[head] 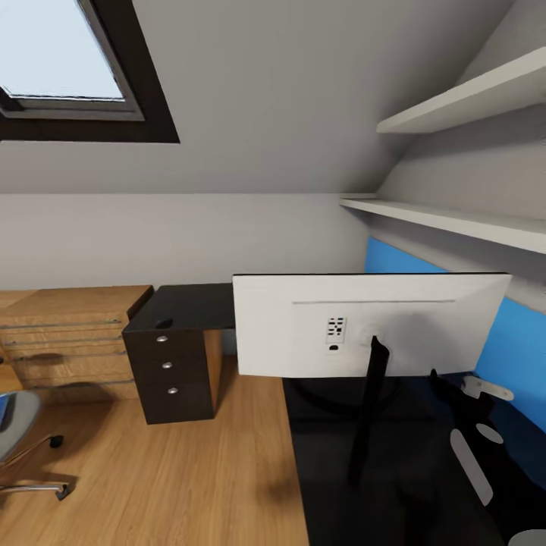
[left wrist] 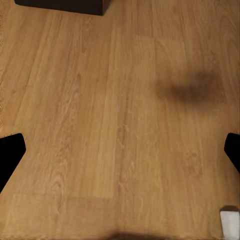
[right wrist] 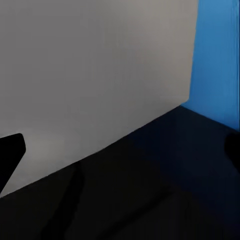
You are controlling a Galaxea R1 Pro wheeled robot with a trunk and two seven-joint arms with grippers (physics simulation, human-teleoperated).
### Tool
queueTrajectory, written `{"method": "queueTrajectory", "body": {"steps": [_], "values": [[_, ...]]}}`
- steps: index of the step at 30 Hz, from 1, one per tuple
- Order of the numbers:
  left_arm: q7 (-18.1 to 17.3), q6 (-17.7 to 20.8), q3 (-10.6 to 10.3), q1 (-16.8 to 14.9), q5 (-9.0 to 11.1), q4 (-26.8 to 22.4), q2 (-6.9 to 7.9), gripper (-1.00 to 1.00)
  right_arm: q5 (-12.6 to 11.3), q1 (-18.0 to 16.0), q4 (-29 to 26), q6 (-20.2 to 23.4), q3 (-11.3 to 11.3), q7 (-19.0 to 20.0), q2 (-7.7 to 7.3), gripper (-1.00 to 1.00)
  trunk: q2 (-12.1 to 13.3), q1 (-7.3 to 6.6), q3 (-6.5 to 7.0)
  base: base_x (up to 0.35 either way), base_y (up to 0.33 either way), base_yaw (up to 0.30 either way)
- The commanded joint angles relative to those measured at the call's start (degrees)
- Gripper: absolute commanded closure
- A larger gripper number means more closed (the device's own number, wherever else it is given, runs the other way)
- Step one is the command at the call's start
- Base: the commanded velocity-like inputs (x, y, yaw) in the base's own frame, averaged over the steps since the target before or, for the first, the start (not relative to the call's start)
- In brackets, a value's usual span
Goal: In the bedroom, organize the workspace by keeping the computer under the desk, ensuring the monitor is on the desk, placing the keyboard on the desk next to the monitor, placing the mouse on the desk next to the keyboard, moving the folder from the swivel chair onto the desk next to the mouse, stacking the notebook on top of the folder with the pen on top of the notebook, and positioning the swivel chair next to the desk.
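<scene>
Although we stand close behind the monitor (head: pixel 364 322), its white back toward us and its thin black stand planted on the black worktop (head: pixel 394 462), we judge the main danger to be our own right arm. In the head view parts of it, dark with pale patches, hang low over the worktop beside the stand. A careless sweep there could knock the stand and topple the wide screen toward the blue wall panel (head: pixel 523 341). Our right claw (right wrist: pixel 120 150) looks along the worktop at the monitor's back, its dark fingertips showing at opposite edges of the wrist view, spread wide with nothing between them. Our left claw (left wrist: pixel 120 155) hangs over the bare wood floor (left wrist: pixel 100 125), likewise wide apart and empty. At the far end of the worktop, above the drawer unit (head: pixel 171 371), a small dark oval that may be the mouse (head: pixel 164 324) lies. The swivel chair (head: pixel 19 432) sits well apart at our left, and rolling the base toward it could clip its castors.
</scene>
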Motion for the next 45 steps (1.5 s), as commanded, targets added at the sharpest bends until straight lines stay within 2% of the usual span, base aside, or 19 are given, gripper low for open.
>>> {"method": "queueTrajectory", "body": {"steps": [1,24,36,45], "values": [[-0.1,-0.2,0.1,0.0,0.3,0.0,-0.02,-1.00,-0.5,0.0,-0.1,0.1,0.1,-0.2,-0.02,-1.00,0.0,-0.03,-0.07,-0.257,0.000,0.000],[-0.1,-0.2,0.1,0.0,0.3,0.0,-0.02,-1.00,-0.5,0.0,0.2,0.1,0.3,0.0,0.28,-1.00,0.0,-0.03,-0.07,-0.270,0.012,0.000],[-0.1,-0.1,0.1,0.0,0.3,0.0,-0.02,-1.00,-0.5,0.0,0.7,0.1,0.4,0.0,0.35,-1.00,0.0,-0.03,-0.07,-0.252,0.190,0.000],[-0.1,-0.1,0.1,0.0,0.3,0.0,-0.02,-1.00,-0.5,0.0,1.1,0.1,0.5,0.1,0.38,-1.00,0.0,-0.03,-0.07,-0.095,0.280,0.000]]}}
